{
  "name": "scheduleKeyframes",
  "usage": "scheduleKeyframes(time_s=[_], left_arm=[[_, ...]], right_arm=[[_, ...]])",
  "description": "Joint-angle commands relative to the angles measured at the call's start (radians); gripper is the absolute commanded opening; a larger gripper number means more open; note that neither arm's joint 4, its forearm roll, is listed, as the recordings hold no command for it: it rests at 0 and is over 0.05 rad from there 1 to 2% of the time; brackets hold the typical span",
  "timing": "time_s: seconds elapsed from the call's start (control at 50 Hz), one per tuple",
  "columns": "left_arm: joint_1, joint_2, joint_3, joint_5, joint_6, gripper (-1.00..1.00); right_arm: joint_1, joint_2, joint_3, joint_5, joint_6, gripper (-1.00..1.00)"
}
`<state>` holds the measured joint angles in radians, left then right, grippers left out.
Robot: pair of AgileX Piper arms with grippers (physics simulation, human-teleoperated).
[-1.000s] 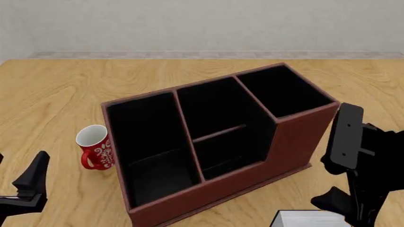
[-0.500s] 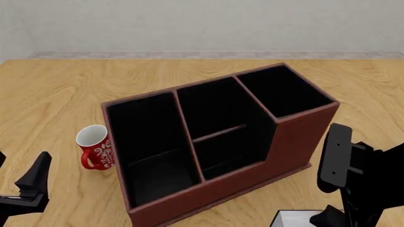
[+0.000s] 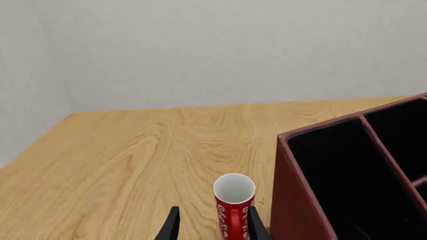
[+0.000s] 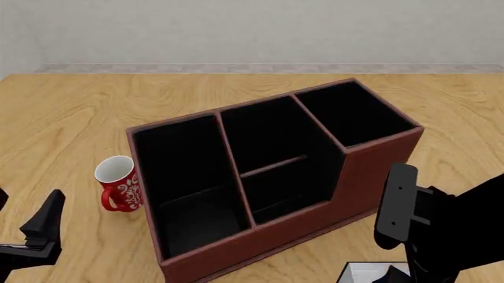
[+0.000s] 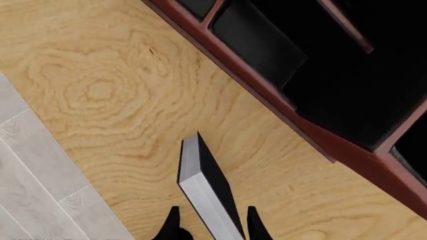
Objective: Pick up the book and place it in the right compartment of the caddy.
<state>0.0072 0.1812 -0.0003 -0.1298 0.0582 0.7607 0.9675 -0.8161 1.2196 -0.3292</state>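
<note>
- here, the right gripper stands with its two fingers apart, one on each side of the book; whether the pads touch the covers cannot be told.
- the book lies on the wooden table near its front edge, just in front of the caddy, outside every section.
- the right compartment holds nothing visible.
- the left gripper is open and holds nothing; the red mug shows between its fingertips, farther along.
- the mug stands upright just beside the caddy's left end wall.
</note>
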Motion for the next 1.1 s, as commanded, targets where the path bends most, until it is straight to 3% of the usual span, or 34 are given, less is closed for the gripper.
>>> scheduleKeyframes(time_s=[0.02, 0.44, 0.48, 0.62, 0.72, 0.76, 0.82, 0.96, 1.0, 1.1], left_arm=[[0.001, -0.006, 0.0, 0.007, 0.003, 1.0], [0.005, -0.008, 0.0, 0.01, 0.005, 1.0], [0.006, -0.009, 0.0, 0.012, 0.007, 1.0], [0.008, -0.007, 0.0, 0.01, 0.009, 1.0], [0.01, 0.0, 0.0, 0.002, 0.01, 1.0], [0.009, 0.002, 0.0, 0.0, 0.009, 1.0], [0.007, 0.004, 0.0, -0.002, 0.011, 1.0], [0.008, 0.001, 0.0, 0.003, 0.01, 1.0], [0.007, -0.004, 0.0, 0.008, 0.008, 1.0], [0.007, -0.01, 0.0, 0.016, 0.011, 1.0]], right_arm=[[0.049, 0.012, 0.002, -0.001, 0.057, 1.0], [0.067, 0.022, 0.054, -0.045, 0.082, 1.0], [0.028, 0.006, 0.071, -0.045, 0.047, 1.0], [-0.005, -0.013, 0.085, -0.039, 0.012, 1.0], [0.039, 0.006, 0.096, -0.063, 0.061, 1.0], [0.019, 0.001, 0.11, -0.068, 0.042, 1.0], [0.042, 0.01, 0.109, -0.078, 0.067, 1.0], [0.037, 0.006, 0.119, -0.084, 0.065, 1.0], [0.009, -0.002, 0.133, -0.088, 0.037, 1.0], [0.031, 0.012, 0.151, -0.112, 0.063, 1.0]])
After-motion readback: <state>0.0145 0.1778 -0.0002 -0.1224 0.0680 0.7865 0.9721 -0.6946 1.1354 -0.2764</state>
